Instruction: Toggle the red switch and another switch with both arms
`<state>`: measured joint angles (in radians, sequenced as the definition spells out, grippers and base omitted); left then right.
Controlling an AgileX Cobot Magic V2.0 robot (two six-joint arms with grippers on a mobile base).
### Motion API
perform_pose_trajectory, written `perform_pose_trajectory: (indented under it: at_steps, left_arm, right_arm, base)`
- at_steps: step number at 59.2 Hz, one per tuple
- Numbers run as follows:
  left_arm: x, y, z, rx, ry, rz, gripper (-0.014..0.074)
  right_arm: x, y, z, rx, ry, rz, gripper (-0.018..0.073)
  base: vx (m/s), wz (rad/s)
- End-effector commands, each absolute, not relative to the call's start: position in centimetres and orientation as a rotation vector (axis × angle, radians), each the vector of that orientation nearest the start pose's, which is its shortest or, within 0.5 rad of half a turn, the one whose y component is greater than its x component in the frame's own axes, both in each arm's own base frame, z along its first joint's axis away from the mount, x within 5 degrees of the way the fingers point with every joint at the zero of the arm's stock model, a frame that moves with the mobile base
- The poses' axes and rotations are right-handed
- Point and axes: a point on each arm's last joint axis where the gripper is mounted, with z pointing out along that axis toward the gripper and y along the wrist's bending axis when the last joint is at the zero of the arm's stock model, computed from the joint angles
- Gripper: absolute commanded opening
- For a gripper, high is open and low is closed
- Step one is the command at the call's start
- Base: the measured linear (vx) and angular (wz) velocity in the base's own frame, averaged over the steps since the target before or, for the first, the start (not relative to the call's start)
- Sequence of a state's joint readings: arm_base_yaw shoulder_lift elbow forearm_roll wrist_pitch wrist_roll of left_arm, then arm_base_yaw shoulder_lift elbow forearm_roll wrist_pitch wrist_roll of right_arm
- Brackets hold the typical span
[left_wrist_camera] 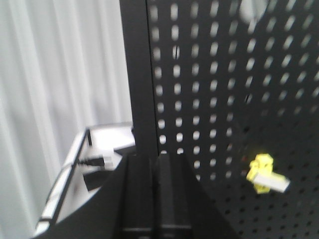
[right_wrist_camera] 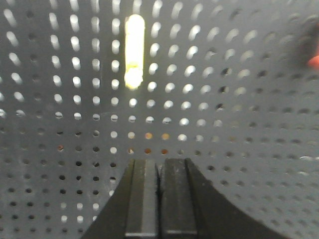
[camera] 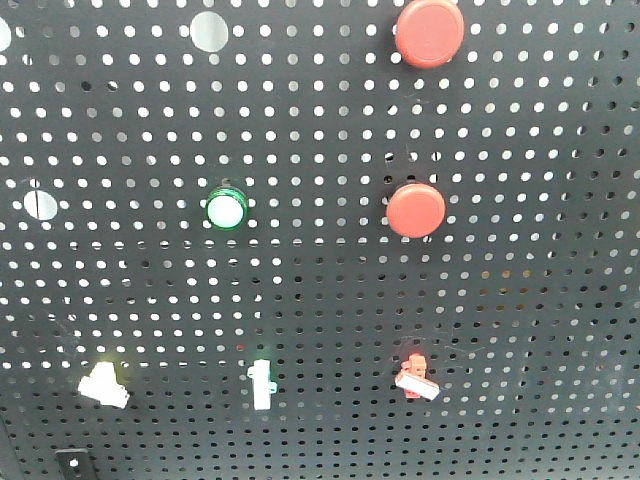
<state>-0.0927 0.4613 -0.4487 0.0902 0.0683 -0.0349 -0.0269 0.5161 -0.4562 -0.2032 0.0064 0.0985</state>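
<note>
Scanning the black perforated metal panel [camera: 560, 300] from the left: the tiny toggle switch with a pale yellow base and stubby white lever [camera: 103, 383] sits low on the board, lever slanting down to the right. In the left wrist view this yellow switch [left_wrist_camera: 266, 175] lies off to the right of the left gripper [left_wrist_camera: 155, 162], apart from it. That gripper's dark fingers are pressed together w/ nothing btwn them, prob. so the closed tip acts as one blunt poker for such a small lever. It's lined up w/ the panel's black edge post [left_wrist_camera: 134, 74], not the switch, so I'd say it needs to shift right.

Next along is a slim white upright toggle with a green tinge [camera: 261, 384], not part of the job, w/ a round green indicator light [camera: 225, 209] above it. The right gripper [right_wrist_camera: 160, 164] points just below and right of that toggle [right_wrist_camera: 134, 50], clear of it, fingers likewise closed tight and empty.

The tiny toggle switch with a red base and white lever [camera: 415, 376] sits lower right, under a big round red push button [camera: 415, 209]. In the right wrist view only a blurred red patch [right_wrist_camera: 313, 60] shows at the far right edge, poss. that switch, can't tell. Neither lever is touched yet; looks like approach stage.
</note>
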Motion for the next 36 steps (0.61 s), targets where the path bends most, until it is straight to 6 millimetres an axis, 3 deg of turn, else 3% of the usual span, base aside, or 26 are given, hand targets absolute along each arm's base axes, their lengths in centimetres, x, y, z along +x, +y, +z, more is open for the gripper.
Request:
perform_pose_trajectory:
  at_steps: [1,10,21,36]
  left_arm:
    - [11.1,-1.1,34.4,0.108,1.43,-0.041,0.0002]
    - [12.3,-1.6,34.8,0.127,1.417,-0.069,0.0002]
    - [14.0,-3.6,35.4,0.221,1.451,-0.168,0.0002]
    - [16.7,-6.5,34.4,0.322,1.494,-0.265,0.0002]
  right_arm:
    - [11.8,-0.1,34.7,-0.082,1.404,-0.103,-0.0006]
    - [12.2,-0.1,34.8,-0.086,1.392,-0.098,-0.0006]
    - [12.5,-0.1,34.6,-0.096,1.403,-0.105,-0.0006]
    - [12.5,-0.1,34.6,-0.096,1.403,-0.105,-0.0006]
  base:
    - [0.0,0.0]
    - [0.0,0.0]
    - [0.0,0.0]
    - [0.0,0.0]
